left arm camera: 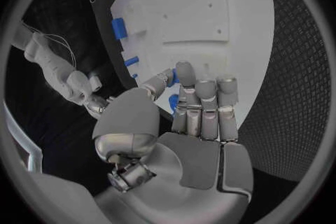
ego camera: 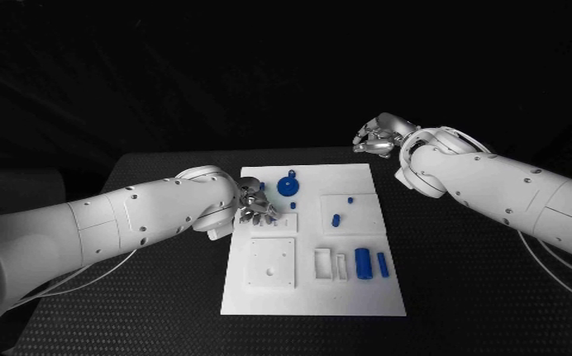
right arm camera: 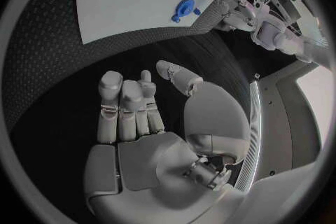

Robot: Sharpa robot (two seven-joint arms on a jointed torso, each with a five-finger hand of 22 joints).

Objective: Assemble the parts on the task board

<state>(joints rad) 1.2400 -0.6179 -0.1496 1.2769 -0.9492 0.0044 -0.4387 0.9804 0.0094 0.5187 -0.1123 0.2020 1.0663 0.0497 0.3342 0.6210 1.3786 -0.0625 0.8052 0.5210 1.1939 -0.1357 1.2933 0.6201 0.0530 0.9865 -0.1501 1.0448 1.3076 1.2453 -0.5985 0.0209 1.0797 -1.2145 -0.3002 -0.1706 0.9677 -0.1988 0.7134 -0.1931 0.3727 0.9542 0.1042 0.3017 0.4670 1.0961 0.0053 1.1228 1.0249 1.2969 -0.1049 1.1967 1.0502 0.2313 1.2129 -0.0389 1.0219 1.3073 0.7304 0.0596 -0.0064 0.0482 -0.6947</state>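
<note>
Head view. Left hand (ego camera: 256, 206) sits low over the far-left part of the task board (ego camera: 312, 290), fingers bunched downward over a small raised white block (ego camera: 283, 222); whether they grip anything cannot be told from here. Just beyond the fingers stands a round blue part (ego camera: 288, 184) with a knob, and a small blue peg (ego camera: 292, 205) lies close by. Right hand (ego camera: 377, 140) hovers off the board's far right corner, over the black table (ego camera: 477, 290), fingers loosely curled and nothing seen in them. Farther along the board: a short blue pin (ego camera: 336, 220) on a raised square, and two blue cylinders (ego camera: 362, 263) side by side near the front edge.

Left wrist view. Fingers (left arm camera: 206, 103) stand together, fairly straight, thumb angled in toward them. A bit of blue part (left arm camera: 173, 103) shows between thumb and fingers; pinched or merely behind them, cannot tell. The board spreads beyond the fingertips, with a blue block (left arm camera: 119, 27) at its edge.

Right wrist view. Fingers (right arm camera: 125, 106) half open, thumb apart, palm bare, holding nothing. The hand is over dark table; the board lies well beyond the fingertips, the round blue part (right arm camera: 184, 8) near its edge.
</note>
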